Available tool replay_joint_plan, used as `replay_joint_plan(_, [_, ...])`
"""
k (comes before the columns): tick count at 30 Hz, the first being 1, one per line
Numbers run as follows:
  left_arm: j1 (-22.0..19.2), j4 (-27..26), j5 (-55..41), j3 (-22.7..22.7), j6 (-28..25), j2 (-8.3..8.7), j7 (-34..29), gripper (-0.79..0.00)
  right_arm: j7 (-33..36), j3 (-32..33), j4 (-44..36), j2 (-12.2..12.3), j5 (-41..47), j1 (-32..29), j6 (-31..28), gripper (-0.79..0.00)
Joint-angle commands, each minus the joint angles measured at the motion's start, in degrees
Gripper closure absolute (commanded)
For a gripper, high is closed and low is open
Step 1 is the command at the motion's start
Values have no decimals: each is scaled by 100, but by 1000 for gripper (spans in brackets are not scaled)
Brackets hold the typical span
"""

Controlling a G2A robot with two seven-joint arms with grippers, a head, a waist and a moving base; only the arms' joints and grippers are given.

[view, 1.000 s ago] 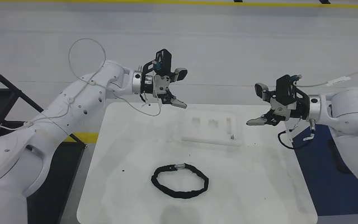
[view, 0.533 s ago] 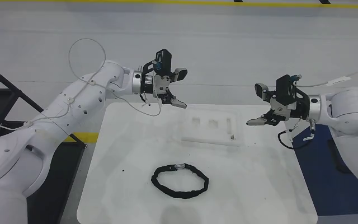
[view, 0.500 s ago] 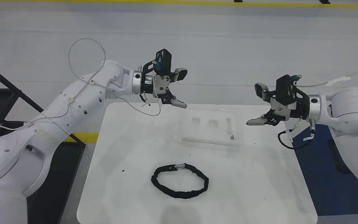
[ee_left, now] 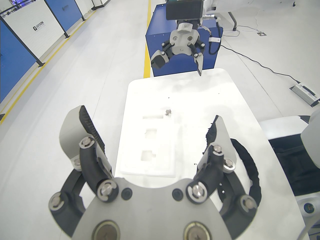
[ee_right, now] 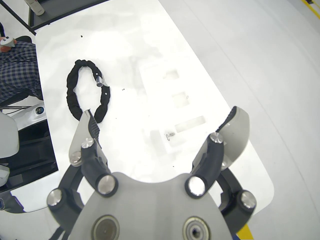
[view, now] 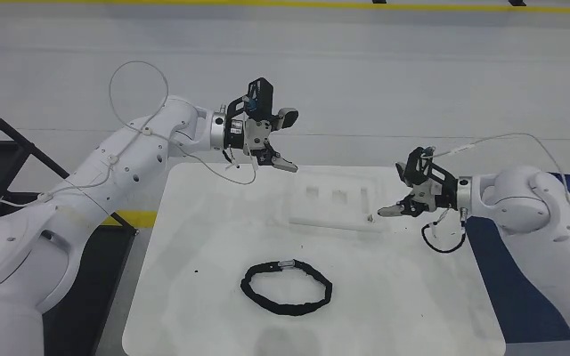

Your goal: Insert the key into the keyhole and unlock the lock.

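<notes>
A small metal key (view: 370, 216) lies on a white foam tray (view: 331, 211) toward the back right of the white table (view: 196, 267). The lock, a black fabric-covered ring (view: 285, 287) with a silver cylinder end (ee_right: 99, 81), rests nearer the front. My right gripper (view: 396, 191) hangs open just right of the key, which shows between and beyond its fingers (ee_right: 170, 135). My left gripper (view: 292, 141) is open above the table's back left edge, holding nothing. From there the key (ee_left: 168, 111) and the right gripper (ee_left: 180, 61) appear far ahead.
The foam tray (ee_right: 160, 116) has three rectangular recesses. A blue cabinet (ee_left: 157, 38) stands beside the table on the right arm's side. A black cart with a bottle (ee_right: 32, 1) stands off the opposite side.
My right arm has moved left and down over the table's right edge, bringing its open gripper close to the key. The left arm, key and lock have not moved.
</notes>
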Motion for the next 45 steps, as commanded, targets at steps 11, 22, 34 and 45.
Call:
replay_joint_plan(11, [0,0,-2,0,0,0,-2,-785,272,-683,836,-245,295,186,1434,-785])
replay_joint_plan(22, [0,0,-2,0,0,0,-2,-785,989,-1430,1457,-661,1391,485,3226,-785])
replay_joint_plan(34, [0,0,-2,0,0,0,-2,-785,939,-1973,1677,-1007,1350,711,4135,-785])
replay_joint_plan(45, [0,0,-2,0,0,0,-2,-785,939,-1973,1677,-1007,1350,711,4135,-785])
